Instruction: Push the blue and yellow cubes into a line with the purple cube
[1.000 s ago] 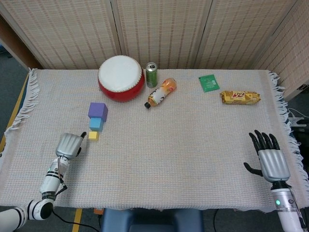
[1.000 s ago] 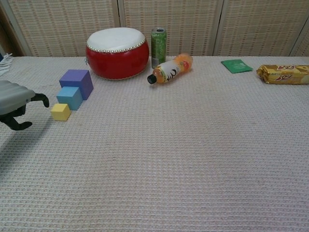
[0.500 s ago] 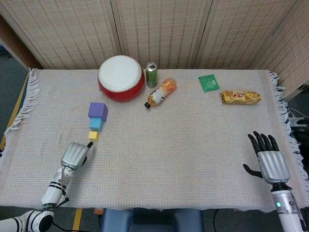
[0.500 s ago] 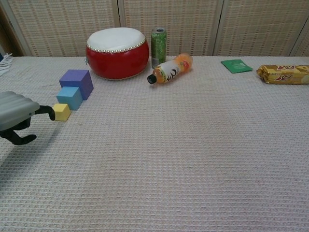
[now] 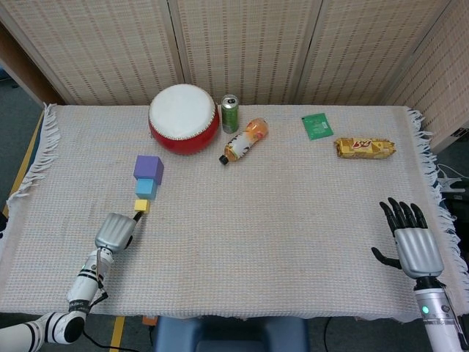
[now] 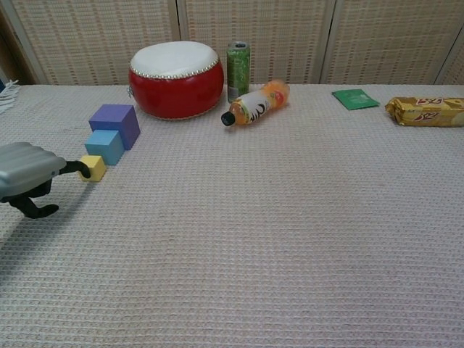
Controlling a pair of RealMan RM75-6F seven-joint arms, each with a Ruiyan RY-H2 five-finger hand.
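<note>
The purple cube (image 5: 149,168) (image 6: 116,124) stands at the left of the cloth, with the smaller blue cube (image 5: 145,188) (image 6: 105,146) touching its near side. The small yellow cube (image 5: 142,206) (image 6: 94,167) lies just in front of the blue one. My left hand (image 5: 116,230) (image 6: 27,172) sits near and left of the yellow cube, fingers curled in, one black fingertip (image 6: 84,172) touching the cube's near face. My right hand (image 5: 410,239) hovers at the cloth's right edge, fingers spread, holding nothing.
A red drum (image 5: 184,118) stands behind the cubes, with a green can (image 5: 230,113) and a lying orange bottle (image 5: 244,139) to its right. A green packet (image 5: 316,125) and a yellow snack bar (image 5: 364,147) lie at the back right.
My left hand has moved right until a fingertip reached the yellow cube. The cubes look unmoved. My right hand has barely shifted.
</note>
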